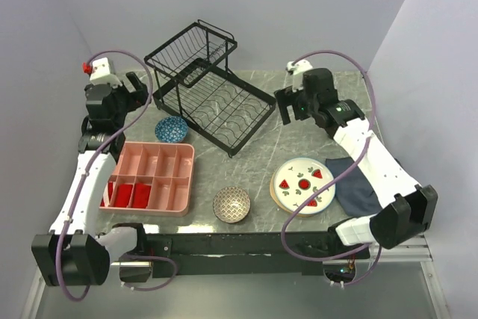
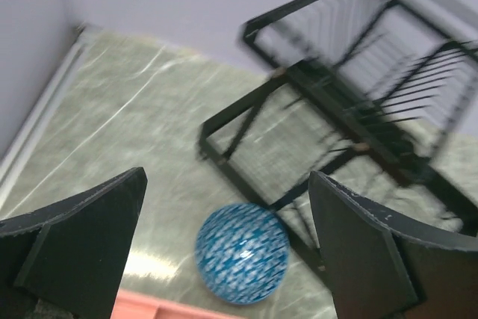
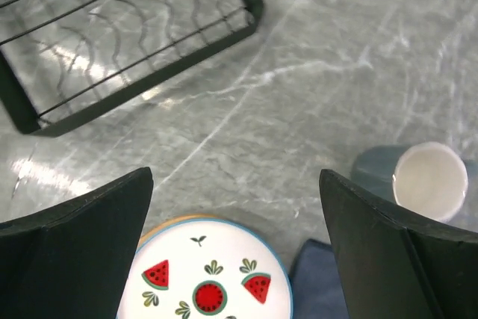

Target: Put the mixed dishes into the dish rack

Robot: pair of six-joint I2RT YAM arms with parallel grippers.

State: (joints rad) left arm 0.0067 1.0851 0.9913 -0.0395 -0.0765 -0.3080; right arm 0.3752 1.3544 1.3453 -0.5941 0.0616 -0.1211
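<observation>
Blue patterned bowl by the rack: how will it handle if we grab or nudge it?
The blue bowl looks glazed and glossy, so probably rigid, slippery and chippable. Its rounded wall suggests it may rock or slide if pushed. It appears small, likely light.

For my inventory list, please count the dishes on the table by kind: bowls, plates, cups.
Bowls: 2 (blue bowl, pinkish-brown bowl)
Plates: 2 (watermelon plate on top of tan plate)
Cups: 1 (cup, upright)
Total: 5

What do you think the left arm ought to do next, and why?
Probably lower the left gripper onto the blue bowl. Its jaws are open and empty, the bowl sits on the table between them, just beside the dish rack, which holds no dishes yet.
</observation>
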